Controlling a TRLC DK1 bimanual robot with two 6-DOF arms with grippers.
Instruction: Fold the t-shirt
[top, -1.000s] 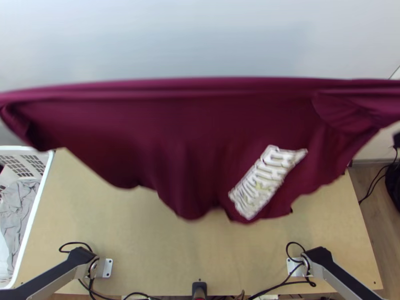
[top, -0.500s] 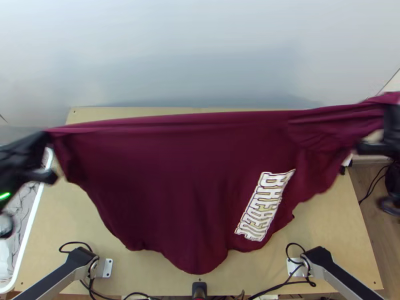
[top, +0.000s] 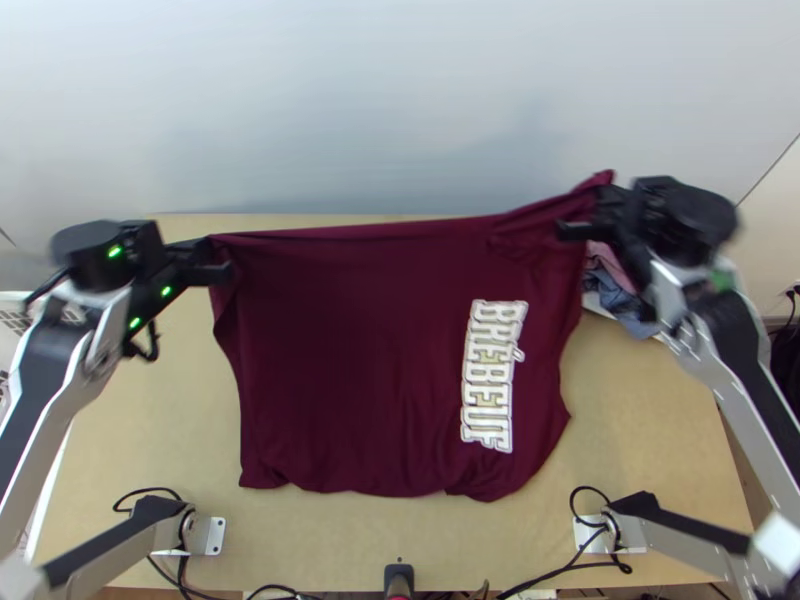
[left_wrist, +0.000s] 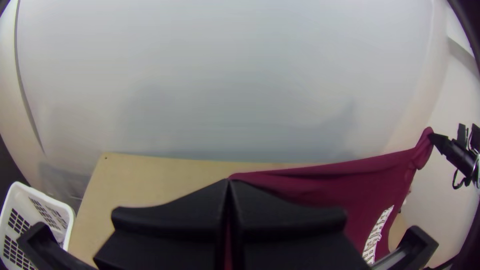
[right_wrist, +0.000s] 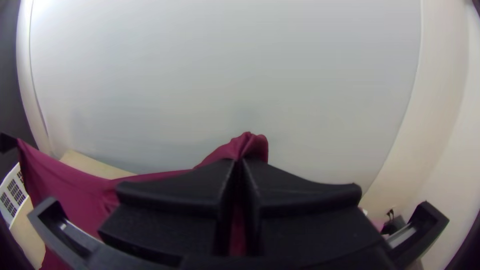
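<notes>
My left gripper (top: 214, 262) and right gripper (top: 588, 222) each grip one end of the t-shirt's (top: 350, 350) far edge, fingers closed on the cloth. It hangs stretched between them above the wooden table (top: 140, 420), its white lettering (top: 490, 375) running down the right half. A white basket (left_wrist: 46, 196) stands beside the table, on my left.

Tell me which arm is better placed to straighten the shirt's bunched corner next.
Right, I'd say: the right gripper pinches the shirt at that corner, with gathered cloth poking past the fingertips. The left gripper is shut on the stretched edge's other end.
</notes>
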